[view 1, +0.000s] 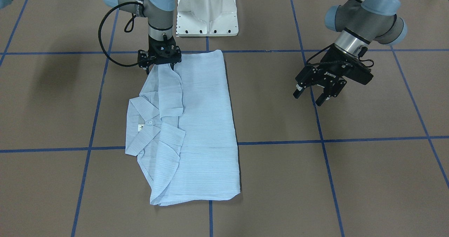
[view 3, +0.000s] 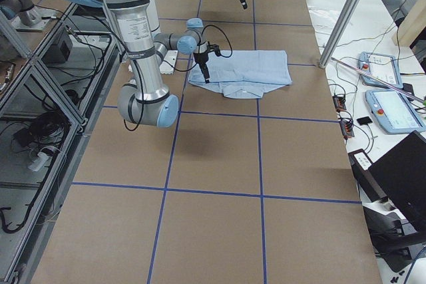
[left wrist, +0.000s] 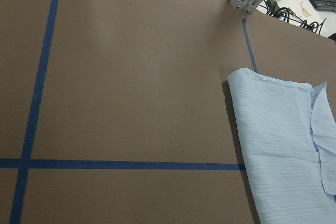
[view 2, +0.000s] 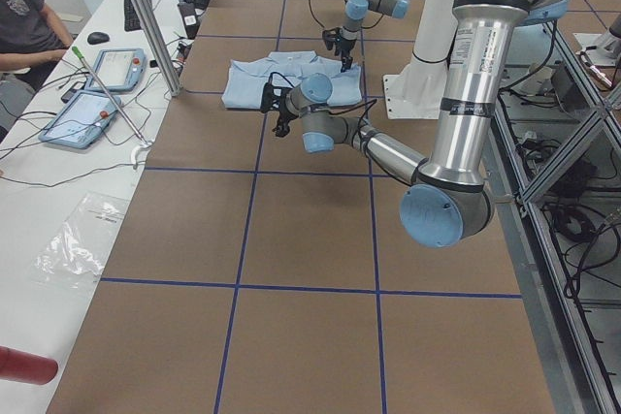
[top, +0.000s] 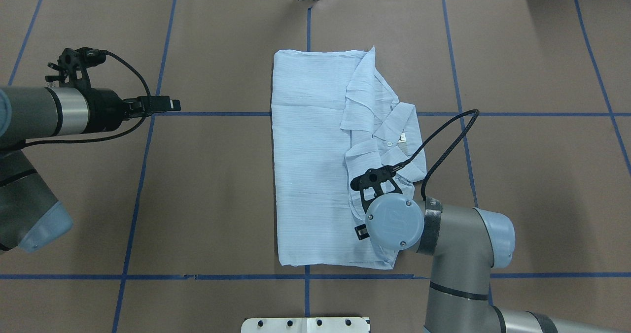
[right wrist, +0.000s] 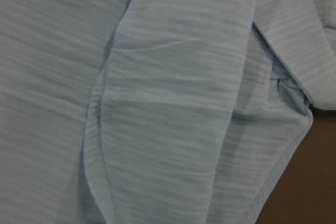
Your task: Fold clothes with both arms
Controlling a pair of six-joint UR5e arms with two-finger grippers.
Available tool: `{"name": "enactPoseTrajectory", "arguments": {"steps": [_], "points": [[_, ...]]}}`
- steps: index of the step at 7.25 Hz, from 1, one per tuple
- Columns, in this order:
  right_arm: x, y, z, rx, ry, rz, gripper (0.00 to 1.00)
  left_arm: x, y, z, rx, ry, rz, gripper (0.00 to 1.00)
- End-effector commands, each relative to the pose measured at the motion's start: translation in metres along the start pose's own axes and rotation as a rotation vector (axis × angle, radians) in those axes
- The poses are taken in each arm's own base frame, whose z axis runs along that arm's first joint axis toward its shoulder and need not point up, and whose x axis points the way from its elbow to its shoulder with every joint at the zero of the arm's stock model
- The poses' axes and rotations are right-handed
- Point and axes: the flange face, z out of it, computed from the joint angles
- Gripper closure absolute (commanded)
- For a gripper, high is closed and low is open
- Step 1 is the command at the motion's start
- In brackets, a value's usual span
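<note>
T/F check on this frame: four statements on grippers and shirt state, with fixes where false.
1. The left gripper grips the shirt. False: its fingers are apart and empty over bare table, away from the shirt.
2. The right gripper is at the shirt edge nearest the white base. True.
3. The collar lies on the robot's right side of the shirt. True.
4. The shirt lies fully spread, sleeves out. False: it is folded into a rectangle.

Shirt (view 1: pixel 207 124) lies on table (view 1: pixel 350 181) before pedestal (view 1: pixel 207 12).
</note>
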Motion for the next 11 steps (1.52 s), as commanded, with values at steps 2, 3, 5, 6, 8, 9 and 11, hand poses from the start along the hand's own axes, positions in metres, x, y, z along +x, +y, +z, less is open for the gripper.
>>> {"name": "enactPoseTrajectory", "arguments": {"steps": [2,3,5,6,8,9,11], "points": [[0.031,-0.004,0.017,-0.003,0.051,-0.004,0.00,0.013,0.002,0.009,-0.008,0.017,0.004,0.00],[0.045,0.003,0.024,-0.013,0.070,-0.002,0.00,0.016,0.002,0.010,-0.008,0.021,0.006,0.00],[0.080,0.025,0.027,-0.025,0.095,0.001,0.00,0.018,-0.001,0.018,-0.009,0.020,0.005,0.00],[0.106,0.043,0.018,-0.028,0.097,0.001,0.00,0.022,-0.002,0.018,-0.007,0.026,0.007,0.00],[0.118,0.051,0.017,-0.034,0.106,-0.001,0.00,0.023,-0.002,0.018,-0.006,0.029,0.007,0.00],[0.111,0.047,0.005,-0.026,0.077,0.000,0.00,0.024,-0.002,0.018,-0.007,0.029,0.009,0.00],[0.085,0.008,-0.035,0.055,-0.007,0.032,0.00,0.021,-0.002,0.021,-0.012,0.023,0.016,0.00]]}}
